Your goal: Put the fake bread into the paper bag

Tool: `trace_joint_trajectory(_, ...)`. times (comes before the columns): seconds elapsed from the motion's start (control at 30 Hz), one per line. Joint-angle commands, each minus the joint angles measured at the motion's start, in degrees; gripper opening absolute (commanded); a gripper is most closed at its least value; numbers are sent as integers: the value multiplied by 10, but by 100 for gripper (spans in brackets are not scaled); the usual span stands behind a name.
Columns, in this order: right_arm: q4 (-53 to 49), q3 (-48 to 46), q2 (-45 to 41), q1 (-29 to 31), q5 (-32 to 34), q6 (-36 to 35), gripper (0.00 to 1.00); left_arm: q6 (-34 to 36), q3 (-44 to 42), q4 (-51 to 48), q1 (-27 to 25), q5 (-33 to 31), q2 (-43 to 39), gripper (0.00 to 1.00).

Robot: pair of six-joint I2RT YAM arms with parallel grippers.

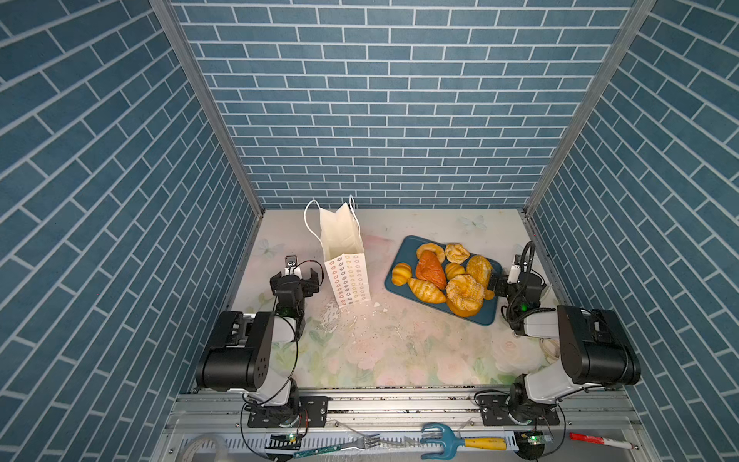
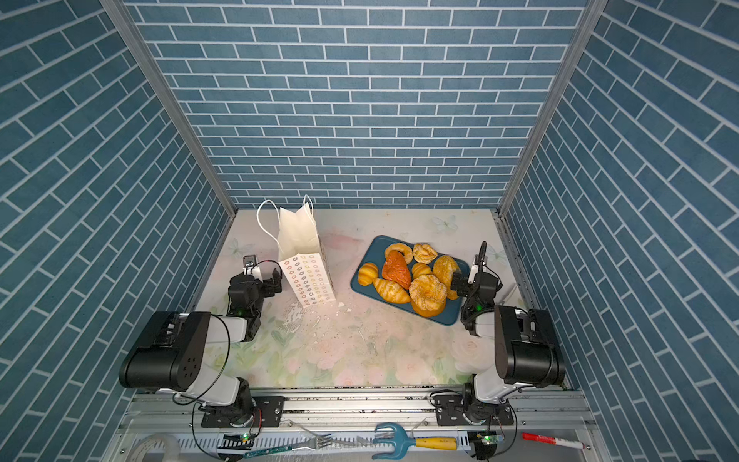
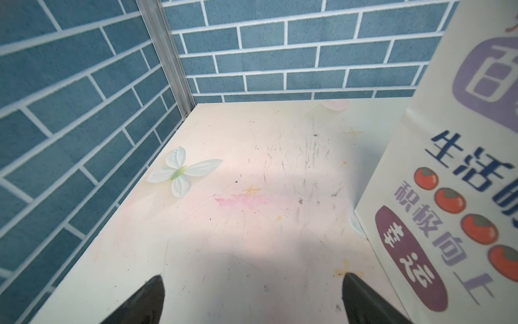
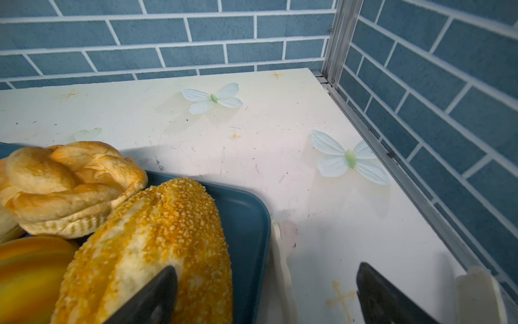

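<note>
The pale floral counter (image 1: 400,352) carries an upright white paper bag (image 1: 347,276), a dark blue tray (image 1: 404,250) well apart from it, and scattered white flakes (image 1: 376,305).

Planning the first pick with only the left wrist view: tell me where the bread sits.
Observer: All the fake bread lies piled on a blue tray, on the table to the right of the paper bag in both top views.
Operator: Report the bag's mouth.
Observer: It stands upright with its mouth open at the top; no bread shows inside.
Operator: Now describe the other arm.
Observer: The right claw is open beside a crumb-coated bun at the tray's edge, holding nothing.
</note>
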Motion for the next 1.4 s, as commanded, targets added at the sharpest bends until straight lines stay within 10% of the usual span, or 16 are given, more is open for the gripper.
trace_joint_trajectory(0.0,0,6,1,2,-25,-11,99,4,7,-5,-2,-2,1,100)
trace_joint_trajectory(1.37,55,-28,-15,-1,44,14,99,5,7,-6,-4,-4,0,100)
